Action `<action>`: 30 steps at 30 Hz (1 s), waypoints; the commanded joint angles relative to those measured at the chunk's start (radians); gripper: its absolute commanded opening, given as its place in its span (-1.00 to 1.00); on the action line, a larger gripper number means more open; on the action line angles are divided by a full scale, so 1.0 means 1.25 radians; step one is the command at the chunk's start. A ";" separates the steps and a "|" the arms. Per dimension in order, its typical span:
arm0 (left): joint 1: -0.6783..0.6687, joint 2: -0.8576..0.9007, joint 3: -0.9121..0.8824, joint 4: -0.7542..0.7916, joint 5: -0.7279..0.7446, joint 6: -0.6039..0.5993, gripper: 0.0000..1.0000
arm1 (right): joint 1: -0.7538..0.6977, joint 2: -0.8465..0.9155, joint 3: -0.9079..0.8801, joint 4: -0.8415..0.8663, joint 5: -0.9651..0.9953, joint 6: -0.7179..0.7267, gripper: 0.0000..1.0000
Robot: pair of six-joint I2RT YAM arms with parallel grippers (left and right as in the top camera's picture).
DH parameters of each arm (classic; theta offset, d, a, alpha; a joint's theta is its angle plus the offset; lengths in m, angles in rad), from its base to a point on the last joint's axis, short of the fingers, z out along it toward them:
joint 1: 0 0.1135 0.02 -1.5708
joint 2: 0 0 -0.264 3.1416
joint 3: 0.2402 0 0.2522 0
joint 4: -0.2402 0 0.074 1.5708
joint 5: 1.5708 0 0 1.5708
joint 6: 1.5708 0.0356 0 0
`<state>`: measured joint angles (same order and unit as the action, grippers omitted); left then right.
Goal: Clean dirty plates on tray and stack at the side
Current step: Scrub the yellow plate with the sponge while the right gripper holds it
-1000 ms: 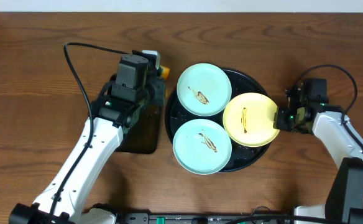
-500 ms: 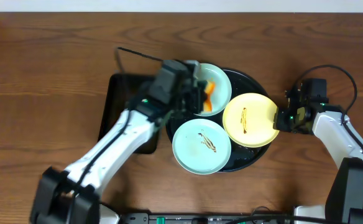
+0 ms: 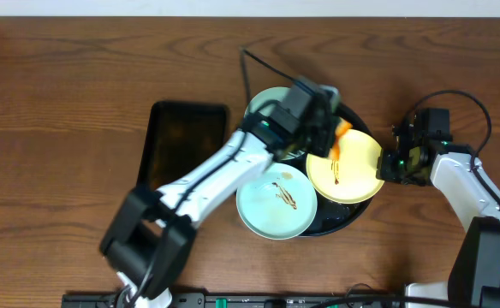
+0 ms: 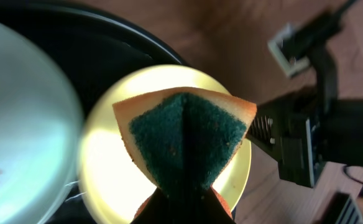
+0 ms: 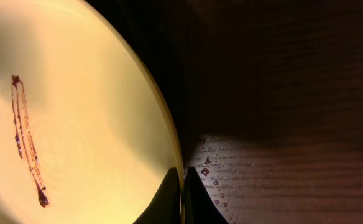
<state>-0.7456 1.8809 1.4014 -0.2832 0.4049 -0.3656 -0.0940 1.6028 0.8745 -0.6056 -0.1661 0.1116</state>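
Observation:
The round black tray holds three plates. The yellow plate lies at its right with a brown smear. One mint plate is at the back, partly under my left arm. The other mint plate is at the front, smeared. My left gripper is shut on an orange sponge with a green scouring face, held over the yellow plate. My right gripper is shut on the yellow plate's right rim.
A rectangular dark tray lies left of the round tray on the wooden table. A black cable runs behind my left arm. My right arm shows beside the yellow plate in the left wrist view.
My left arm has swung right with the sponge, from the rectangular tray across the back mint plate to over the yellow plate. My right gripper has not moved.

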 commanded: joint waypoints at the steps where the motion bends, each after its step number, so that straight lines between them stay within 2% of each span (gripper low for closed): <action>1: -0.042 0.038 0.008 0.038 -0.004 0.010 -0.85 | -0.006 0.010 -0.004 -0.012 0.024 -0.003 -0.97; 9: -0.073 0.132 0.008 0.095 -0.004 -0.141 -0.85 | -0.006 0.010 -0.004 -0.024 0.024 -0.003 -0.97; 20: -0.073 0.218 0.008 0.096 -0.005 -0.145 -0.85 | -0.006 0.010 -0.004 -0.042 0.024 -0.003 -0.97; 25: -0.058 0.221 0.008 0.075 -0.095 -0.146 -0.85 | -0.006 0.010 -0.004 -0.049 0.024 -0.003 -0.97; 30: -0.025 0.214 0.009 0.061 -0.137 -0.174 -0.85 | -0.006 0.010 -0.004 -0.056 0.024 -0.003 -0.97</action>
<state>-0.8196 2.1246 1.4036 -0.1875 0.3439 -0.5556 -0.0933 1.6028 0.8764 -0.6590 -0.1875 0.1131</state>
